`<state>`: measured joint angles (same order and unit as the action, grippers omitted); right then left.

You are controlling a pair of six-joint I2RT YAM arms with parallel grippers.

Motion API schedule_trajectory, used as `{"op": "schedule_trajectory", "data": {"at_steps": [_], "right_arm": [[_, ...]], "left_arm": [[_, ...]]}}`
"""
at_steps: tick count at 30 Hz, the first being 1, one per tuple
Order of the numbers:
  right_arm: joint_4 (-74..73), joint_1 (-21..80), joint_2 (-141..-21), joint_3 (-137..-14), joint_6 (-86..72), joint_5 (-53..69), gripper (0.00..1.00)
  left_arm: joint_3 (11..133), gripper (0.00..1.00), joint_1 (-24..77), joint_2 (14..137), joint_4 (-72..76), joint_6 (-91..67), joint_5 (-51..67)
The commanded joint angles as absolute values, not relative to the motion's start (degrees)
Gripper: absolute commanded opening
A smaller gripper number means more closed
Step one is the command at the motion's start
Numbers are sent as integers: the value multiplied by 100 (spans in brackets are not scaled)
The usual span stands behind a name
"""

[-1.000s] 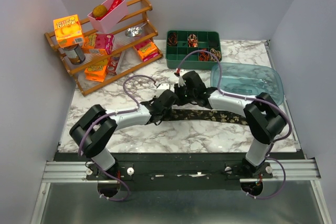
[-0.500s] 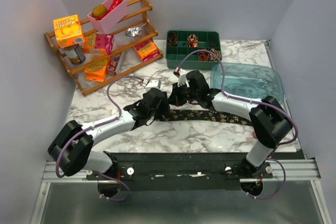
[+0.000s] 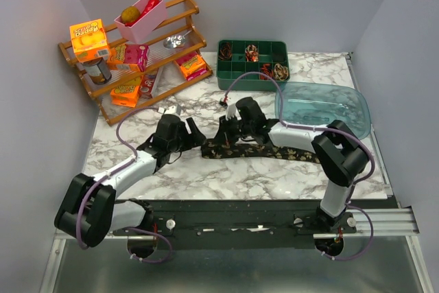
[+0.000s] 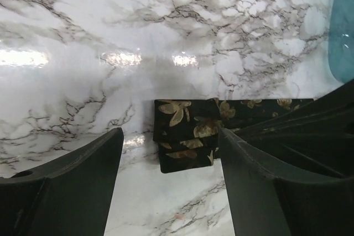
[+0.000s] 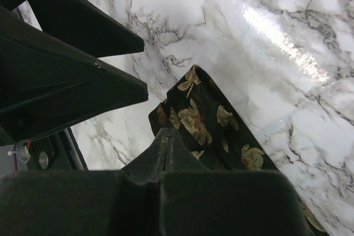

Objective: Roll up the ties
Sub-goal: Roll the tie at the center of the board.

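Lying flat on the table (image 3: 206, 176), folded end before the open, empty left fingers (image 4: 83, 164) and under the shut right fingers (image 5: 160, 156), the tie (image 4: 185, 131) looks limp and slippery, best pinched at that fold.

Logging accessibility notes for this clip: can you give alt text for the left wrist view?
The open left claw frames the folded end of a dark, gold-flowered tie lying on the marble table. A teal tray edge shows at upper right.
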<state>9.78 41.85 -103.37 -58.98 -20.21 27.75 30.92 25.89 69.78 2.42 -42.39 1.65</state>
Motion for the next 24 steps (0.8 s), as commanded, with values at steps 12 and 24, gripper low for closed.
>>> {"op": "schedule_trajectory", "data": {"at_steps": [12, 24], "right_arm": [[791, 4315, -10942, -6126, -2013, 2531, 1], [598, 4315, -11197, -6214, -2021, 2329, 1]], "left_arm": [[2496, 80, 2065, 7638, 1784, -4738, 1899], [2443, 76, 2065, 7901, 1846, -4693, 1802]]}}
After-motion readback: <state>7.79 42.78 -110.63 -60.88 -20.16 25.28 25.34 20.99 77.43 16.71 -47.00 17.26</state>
